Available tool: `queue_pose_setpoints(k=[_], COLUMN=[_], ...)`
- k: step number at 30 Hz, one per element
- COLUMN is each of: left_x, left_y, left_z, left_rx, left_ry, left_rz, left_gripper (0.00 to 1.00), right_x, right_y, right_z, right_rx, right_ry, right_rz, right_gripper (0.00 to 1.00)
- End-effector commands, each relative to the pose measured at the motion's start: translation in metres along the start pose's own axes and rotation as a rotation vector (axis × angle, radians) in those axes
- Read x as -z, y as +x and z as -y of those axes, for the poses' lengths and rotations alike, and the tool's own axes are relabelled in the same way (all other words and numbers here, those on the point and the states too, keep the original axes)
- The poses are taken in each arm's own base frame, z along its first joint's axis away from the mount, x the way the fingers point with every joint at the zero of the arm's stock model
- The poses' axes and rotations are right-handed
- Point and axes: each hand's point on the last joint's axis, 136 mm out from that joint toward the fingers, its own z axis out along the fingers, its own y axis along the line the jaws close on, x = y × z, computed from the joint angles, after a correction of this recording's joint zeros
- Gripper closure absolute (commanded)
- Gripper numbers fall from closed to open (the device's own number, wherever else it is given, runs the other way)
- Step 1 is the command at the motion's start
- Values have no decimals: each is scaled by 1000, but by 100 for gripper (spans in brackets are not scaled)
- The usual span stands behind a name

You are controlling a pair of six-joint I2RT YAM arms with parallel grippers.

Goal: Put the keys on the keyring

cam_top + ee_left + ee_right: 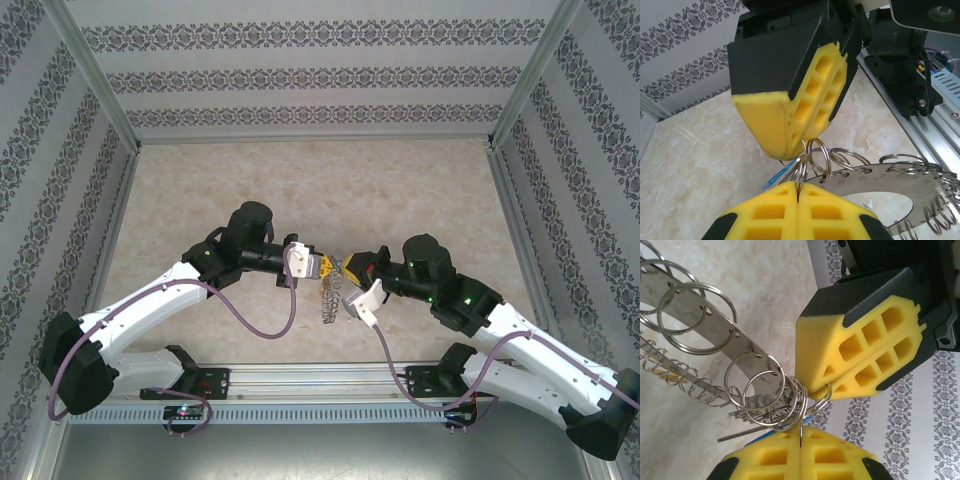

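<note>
Left gripper and right gripper are both pinching fully shut on loops of the keyring dangling between them, blue key alongside, so I'm guessing slow twisting beats yanking.

Left pincer, right pincer: shut, tip-to-tip.

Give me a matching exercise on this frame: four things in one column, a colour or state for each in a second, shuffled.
Column 1
1. flat grey metal keyring, fringed with wire loops
2. left gripper, with yellow fingers
3. small plastic key head, poking out beside that gripper
4. thin cable looping off the left arm

Column 2
a. blue
b. shut on one of the keyring's loops
c. purple
d. has a wide central hole

Pairs: 1-d, 2-b, 3-a, 4-c
</note>
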Motion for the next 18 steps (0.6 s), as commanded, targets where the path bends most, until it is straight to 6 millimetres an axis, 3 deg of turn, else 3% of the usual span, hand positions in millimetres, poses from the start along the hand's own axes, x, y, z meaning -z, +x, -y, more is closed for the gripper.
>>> queue_pose_setpoints(k=[1, 18], left_x=[5, 3], left_y=[-17, -11], left_z=[-15, -22], left_rx=[-39, -12], left_ry=[-32, -64], left_rz=[44, 20], left_gripper=[100, 100], right_x=[0, 5], right_y=[-8, -18], right_z=[8, 22], right_rx=[17, -38], right_ry=[19, 46], right_rz=[28, 58], right_gripper=[100, 100])
